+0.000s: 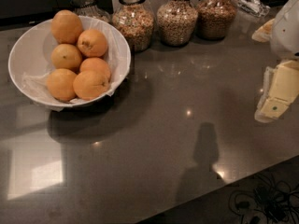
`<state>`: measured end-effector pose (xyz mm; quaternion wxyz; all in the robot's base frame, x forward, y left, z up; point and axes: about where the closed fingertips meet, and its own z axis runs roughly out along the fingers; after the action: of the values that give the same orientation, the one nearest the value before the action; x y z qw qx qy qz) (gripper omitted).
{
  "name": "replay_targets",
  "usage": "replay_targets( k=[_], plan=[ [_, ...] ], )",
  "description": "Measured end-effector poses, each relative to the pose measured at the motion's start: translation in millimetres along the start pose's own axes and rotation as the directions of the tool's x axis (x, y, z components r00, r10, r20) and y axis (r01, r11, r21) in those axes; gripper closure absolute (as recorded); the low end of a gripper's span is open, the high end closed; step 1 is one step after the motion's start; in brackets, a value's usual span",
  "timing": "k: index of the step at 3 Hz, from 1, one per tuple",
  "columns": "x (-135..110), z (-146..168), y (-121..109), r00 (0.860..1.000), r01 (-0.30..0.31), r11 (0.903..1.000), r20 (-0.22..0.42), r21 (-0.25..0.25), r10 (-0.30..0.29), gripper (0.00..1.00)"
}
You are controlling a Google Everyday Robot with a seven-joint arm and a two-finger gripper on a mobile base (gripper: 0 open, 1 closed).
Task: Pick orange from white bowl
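The white bowl (23,55) stands at the far left of the dark counter, lined with crinkled white paper. It holds several oranges in a pile. The largest orange (67,26) lies at the back of the pile, near the far rim. Smaller ones with dark stem dimples lie in front of it. My gripper (275,97), pale yellow and white, hangs at the right edge of the camera view. It is above the counter, far to the right of the bowl, and touches nothing.
Several glass jars (176,20) of grains and cereal stand in a row along the back, right of the bowl. The counter's front edge (224,190) runs diagonally at the lower right, with cables (264,202) on the floor below.
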<state>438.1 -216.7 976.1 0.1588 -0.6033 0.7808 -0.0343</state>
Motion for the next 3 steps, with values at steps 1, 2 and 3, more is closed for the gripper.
replay_targets(
  k=[1,2,3],
  plan=[
    [0,0,0,1.000,0.000,1.0000,0.000,0.000,0.000,0.00],
    [-12,3,-6,0.999,0.014,0.9999,0.029,-0.005,-0.013,0.00],
    [-48,5,-23,0.992,0.070,0.9972,0.100,0.027,-0.073,0.00]
  ],
)
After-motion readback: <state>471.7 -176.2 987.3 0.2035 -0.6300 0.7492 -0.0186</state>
